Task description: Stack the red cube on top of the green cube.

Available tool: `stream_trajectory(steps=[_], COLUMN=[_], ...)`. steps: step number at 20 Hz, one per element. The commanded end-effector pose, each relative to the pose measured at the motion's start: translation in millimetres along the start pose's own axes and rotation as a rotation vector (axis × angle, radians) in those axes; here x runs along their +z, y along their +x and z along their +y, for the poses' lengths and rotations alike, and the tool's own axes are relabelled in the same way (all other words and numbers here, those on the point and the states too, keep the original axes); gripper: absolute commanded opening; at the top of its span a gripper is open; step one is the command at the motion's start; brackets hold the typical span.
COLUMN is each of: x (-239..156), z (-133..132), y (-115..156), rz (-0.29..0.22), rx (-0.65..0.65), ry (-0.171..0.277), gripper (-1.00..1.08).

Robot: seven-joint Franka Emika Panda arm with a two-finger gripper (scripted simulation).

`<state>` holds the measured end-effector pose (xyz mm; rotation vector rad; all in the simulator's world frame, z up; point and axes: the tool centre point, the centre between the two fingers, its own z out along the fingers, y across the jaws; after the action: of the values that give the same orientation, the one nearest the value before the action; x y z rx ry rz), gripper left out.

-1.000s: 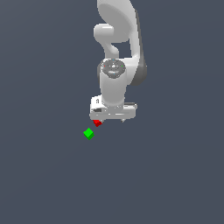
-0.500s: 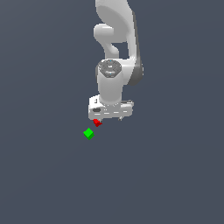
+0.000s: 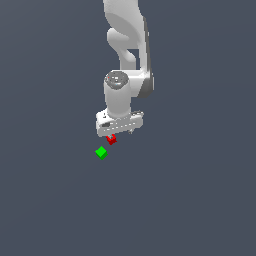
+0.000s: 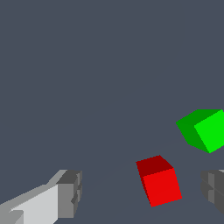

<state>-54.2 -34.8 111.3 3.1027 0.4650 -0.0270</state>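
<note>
The red cube lies on the grey floor, just under the white gripper. The green cube lies a short way off, toward the exterior view's left and nearer the camera, apart from the red cube. In the wrist view the gripper is open. The red cube sits between its two grey fingertips, closer to one fingertip and touching neither. The green cube lies beyond the red cube, outside the fingers.
A plain dark grey floor surrounds both cubes. The white arm rises above the gripper. Nothing else shows.
The gripper has shifted slightly to the exterior view's left, over the red cube. Both cubes stay where they were.
</note>
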Motion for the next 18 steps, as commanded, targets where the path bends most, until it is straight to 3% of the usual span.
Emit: stream_trajectory(steps=[1,18], x=[7,40], z=[6,41], y=[-10,-47], rz=[0.003,0.017], rx=[-0.051,-0.267], ry=[0.000,-0.001], gripper=[1.00,1.00])
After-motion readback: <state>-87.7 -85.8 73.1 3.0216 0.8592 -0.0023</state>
